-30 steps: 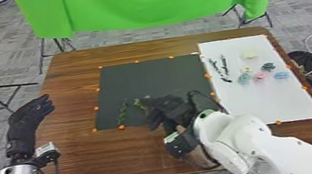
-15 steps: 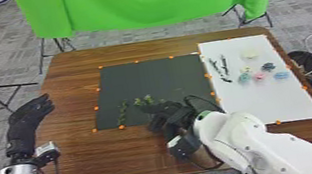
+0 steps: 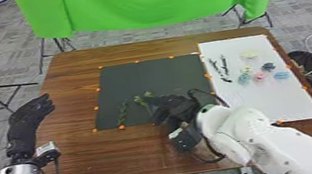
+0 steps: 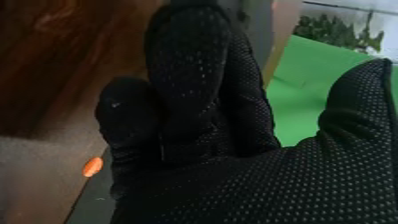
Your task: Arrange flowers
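Fingers (image 3: 166, 102) near a sprig (image 3: 143, 98), head view — relaxed, wrist view

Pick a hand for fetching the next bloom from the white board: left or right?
Probably right. The right hand is nearer the white board; the left hand sits left of the dark mat.

On my right wrist view, the right hand (image 3: 174, 107) in its black glove has relaxed fingers (image 4: 188, 65), its thumb (image 4: 360, 95) well apart. I also see brown desk (image 4: 71, 55), an orange marker (image 4: 92, 167) by the dark mat (image 4: 93, 197), green cloth (image 4: 298, 95) and leafy greenery (image 4: 330, 34) beyond.
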Controlling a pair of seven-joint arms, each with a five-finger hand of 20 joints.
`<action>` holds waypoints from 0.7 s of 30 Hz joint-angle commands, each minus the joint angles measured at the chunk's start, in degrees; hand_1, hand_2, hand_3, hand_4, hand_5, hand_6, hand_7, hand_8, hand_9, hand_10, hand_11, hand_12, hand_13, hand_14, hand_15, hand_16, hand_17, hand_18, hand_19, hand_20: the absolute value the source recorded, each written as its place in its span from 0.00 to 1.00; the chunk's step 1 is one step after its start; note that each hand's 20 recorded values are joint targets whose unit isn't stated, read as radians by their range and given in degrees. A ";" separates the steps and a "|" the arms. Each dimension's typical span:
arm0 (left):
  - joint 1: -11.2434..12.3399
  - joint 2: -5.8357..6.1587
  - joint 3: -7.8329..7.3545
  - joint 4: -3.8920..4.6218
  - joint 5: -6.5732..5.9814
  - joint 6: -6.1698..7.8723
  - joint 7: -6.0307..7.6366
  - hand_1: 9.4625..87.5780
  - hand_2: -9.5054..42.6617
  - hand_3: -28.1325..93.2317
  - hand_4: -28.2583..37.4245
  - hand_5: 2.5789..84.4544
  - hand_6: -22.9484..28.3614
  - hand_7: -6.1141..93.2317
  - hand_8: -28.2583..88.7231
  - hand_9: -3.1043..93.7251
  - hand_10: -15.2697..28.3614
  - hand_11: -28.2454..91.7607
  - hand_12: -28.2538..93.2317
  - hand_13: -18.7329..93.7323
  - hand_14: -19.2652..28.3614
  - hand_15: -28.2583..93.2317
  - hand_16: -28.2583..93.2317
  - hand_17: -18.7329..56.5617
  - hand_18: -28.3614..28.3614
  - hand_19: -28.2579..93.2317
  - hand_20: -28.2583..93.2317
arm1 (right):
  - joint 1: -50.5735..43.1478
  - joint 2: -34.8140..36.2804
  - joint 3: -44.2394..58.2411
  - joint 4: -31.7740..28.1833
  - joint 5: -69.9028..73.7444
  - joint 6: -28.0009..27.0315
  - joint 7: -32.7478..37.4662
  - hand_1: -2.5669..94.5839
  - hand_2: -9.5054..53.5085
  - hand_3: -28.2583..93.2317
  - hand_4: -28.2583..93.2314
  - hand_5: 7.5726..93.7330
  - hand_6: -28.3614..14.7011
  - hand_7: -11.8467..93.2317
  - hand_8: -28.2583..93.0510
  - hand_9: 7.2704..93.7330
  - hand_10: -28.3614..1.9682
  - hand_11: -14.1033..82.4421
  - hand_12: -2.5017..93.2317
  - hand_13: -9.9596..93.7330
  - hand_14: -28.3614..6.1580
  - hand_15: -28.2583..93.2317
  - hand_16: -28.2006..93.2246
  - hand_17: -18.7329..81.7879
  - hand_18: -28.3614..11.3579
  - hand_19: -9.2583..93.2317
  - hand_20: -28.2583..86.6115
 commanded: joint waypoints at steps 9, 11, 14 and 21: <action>0.14 -0.16 0.54 0.12 0.14 -0.79 -0.44 0.22 0.04 0.82 0.11 0.58 0.50 0.23 0.17 0.52 0.64 0.39 0.32 0.50 0.75 0.44 0.24 0.34 0.75 0.35 0.41 | 10.42 3.56 8.22 4.25 -25.29 -4.78 1.52 0.29 0.00 0.74 0.13 0.67 0.55 0.27 0.18 0.75 0.37 0.29 0.21 0.98 0.64 0.62 0.51 0.80 0.36 1.00 0.61; -0.54 -0.04 0.93 0.46 0.25 -1.09 -0.68 0.22 0.04 0.81 0.11 0.58 0.50 0.23 0.17 0.52 0.64 0.39 0.32 0.50 0.75 0.44 0.24 0.34 0.75 0.35 0.41 | 11.30 4.70 8.13 5.51 -28.66 -4.55 2.32 0.29 0.00 0.73 0.12 0.63 0.52 0.26 0.19 0.70 0.34 0.27 0.21 0.97 0.65 0.63 0.51 0.80 0.36 1.00 0.62; 0.16 -0.03 0.64 0.18 0.11 -0.75 -0.62 0.22 0.04 0.81 0.11 0.58 0.50 0.23 0.17 0.52 0.64 0.39 0.32 0.50 0.75 0.44 0.24 0.34 0.75 0.35 0.41 | 13.46 6.06 6.27 7.90 -34.69 -6.41 3.12 0.30 0.00 0.71 0.11 0.59 0.53 0.24 0.19 0.64 0.33 0.24 0.20 0.97 0.65 0.64 0.50 0.80 0.37 1.00 0.63; -0.44 -0.09 1.04 0.38 0.10 -0.80 -0.28 0.22 0.04 0.81 0.11 0.58 0.50 0.23 0.17 0.52 0.64 0.39 0.32 0.50 0.75 0.44 0.24 0.34 0.75 0.35 0.41 | 16.33 6.67 2.83 13.10 -42.37 -11.46 5.93 0.33 0.00 0.71 0.11 0.54 0.56 0.22 0.19 0.59 0.31 0.22 0.20 0.96 0.66 0.65 0.50 0.80 0.38 1.00 0.64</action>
